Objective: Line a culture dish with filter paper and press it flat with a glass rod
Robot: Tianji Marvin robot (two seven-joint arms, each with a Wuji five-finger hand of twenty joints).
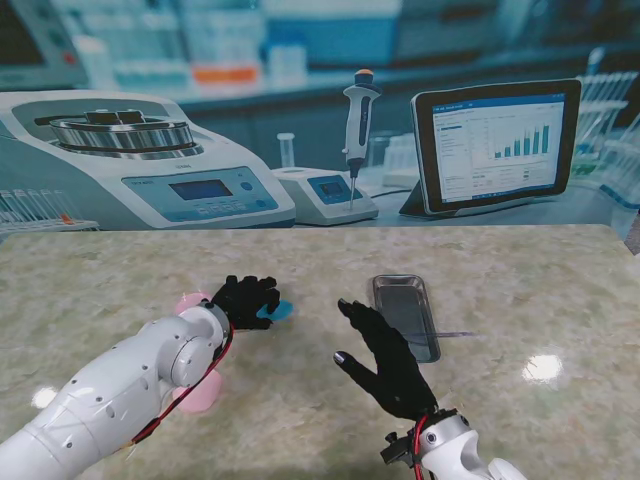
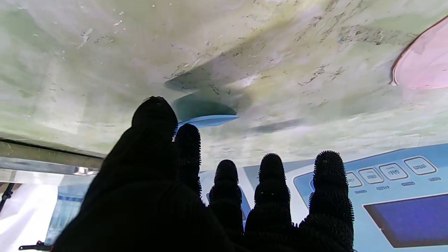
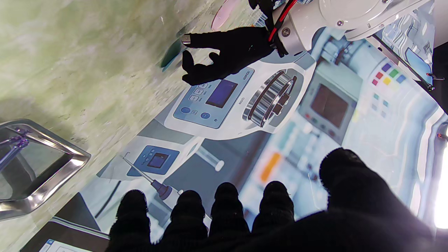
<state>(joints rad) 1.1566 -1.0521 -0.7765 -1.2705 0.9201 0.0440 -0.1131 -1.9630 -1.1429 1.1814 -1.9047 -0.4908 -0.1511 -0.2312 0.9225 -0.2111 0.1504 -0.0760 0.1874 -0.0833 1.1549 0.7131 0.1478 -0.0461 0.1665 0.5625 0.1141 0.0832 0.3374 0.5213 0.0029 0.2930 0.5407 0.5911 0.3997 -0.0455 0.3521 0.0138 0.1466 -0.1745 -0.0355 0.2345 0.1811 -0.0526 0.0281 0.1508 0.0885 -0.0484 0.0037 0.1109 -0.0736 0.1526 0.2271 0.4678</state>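
**Filter paper under my left fingertips, right hand open beside the tray**

Filter paper (image 1: pixel 274 311), a small blue disc, is tilted up off the marble-patterned table (image 1: pixel 520 290) near the middle, just at the tips of my left hand (image 1: pixel 243 299). From the stand view the left hand covers only part of the disc, and the rest shows between and past the fingers. In the left wrist view the blue disc (image 2: pixel 206 120) sits right by the thumb and the forefinger, which come close together at it; the other three fingers (image 2: pixel 271 175) stand straight and apart. I cannot tell whether the disc is pinched or only touched.

A pink round culture dish (image 1: pixel 198 385) lies partly under my left forearm, nearer to me than the left hand; another pink edge shows just left of the wrist. The left wrist view catches a pink rim (image 2: pixel 425 63) at one side.

My right hand (image 1: pixel 385 355) hovers with its fingers spread and holds nothing. Just to its right is a steel tray (image 1: pixel 428 345), rectangular with rounded corners. A thin clear glass rod (image 1: pixel 455 334) lies across the tray's near part and sticks out past its right rim. The right wrist view shows the tray (image 3: pixel 52 182) and my four fingertips (image 3: pixel 225 196) apart from one another.
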